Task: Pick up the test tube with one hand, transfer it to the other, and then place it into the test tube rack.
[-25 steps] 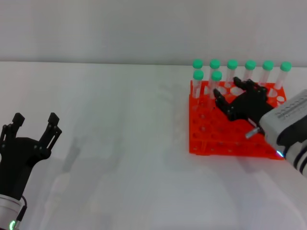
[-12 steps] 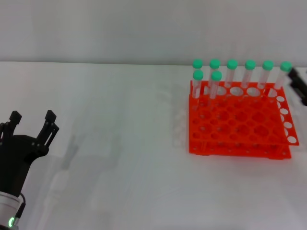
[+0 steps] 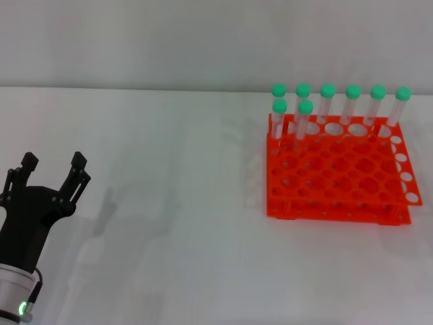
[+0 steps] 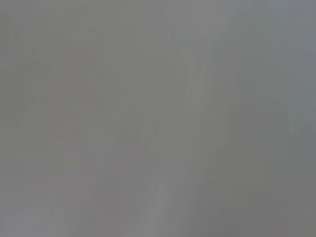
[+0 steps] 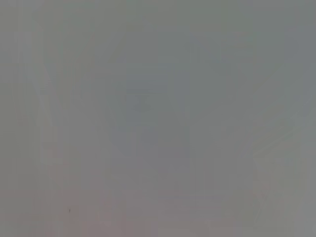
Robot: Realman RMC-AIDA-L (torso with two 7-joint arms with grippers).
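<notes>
Rack (image 3: pixel 338 177) — eight capped tubes (image 3: pixel 304 122) upright

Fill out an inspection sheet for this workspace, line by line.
Surface: plain white table.
Job's things: bright orange-red plastic test tube rack at far right, holding eight clear green-capped test tubes, six in the back row, two in the next; no loose tube seen.
Clutter: nothing seen.
Grippers: black left gripper open, empty, near left; right gripper not in view.
Cables: short black one on left wrist.
Surroundings: plain pale wall; wrist views show nothing.
</notes>
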